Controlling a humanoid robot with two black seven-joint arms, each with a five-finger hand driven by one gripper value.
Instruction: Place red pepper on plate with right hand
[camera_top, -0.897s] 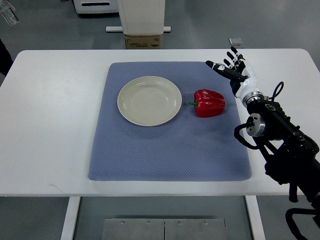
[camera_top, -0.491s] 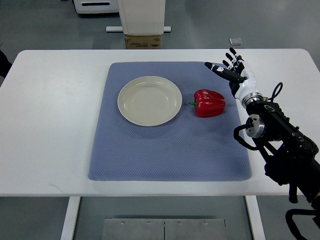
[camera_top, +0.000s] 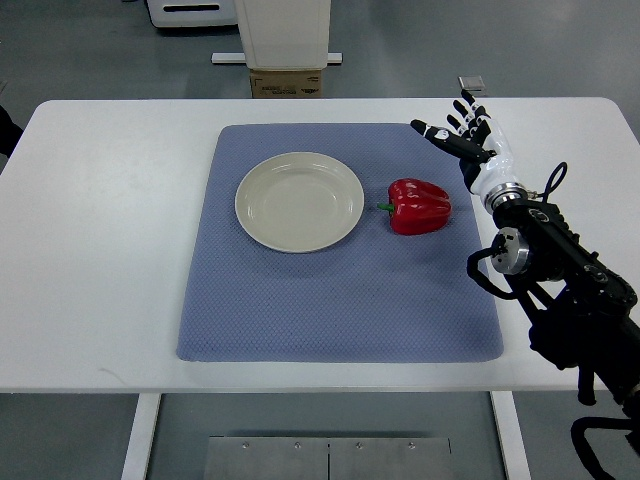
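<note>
White counter (camera_top: 110, 230) carrying a blue mat (camera_top: 330, 300): empty plate (camera_top: 299, 201) left of red pepper (camera_top: 419, 205); right robot hand (camera_top: 468, 138), fingers spread wide, holding nothing, far-right of the pepper.

1. Right hand (camera_top: 470, 140): white palm shell with black segmented fingers (camera_top: 446, 135); the finger joints carry small white patches.
2. Wrist: a short white cuff that meets a silver metal ring.
3. Forearm (camera_top: 560, 265): matte black housing, blocky and angular, with a round silver-grey joint disc on its left face.
4. Cables: a thin black loop arcs above the wrist; a thicker black loop hangs beside the joint disc.
5. Near-right corner: more black links, details too dark to resolve.
</note>
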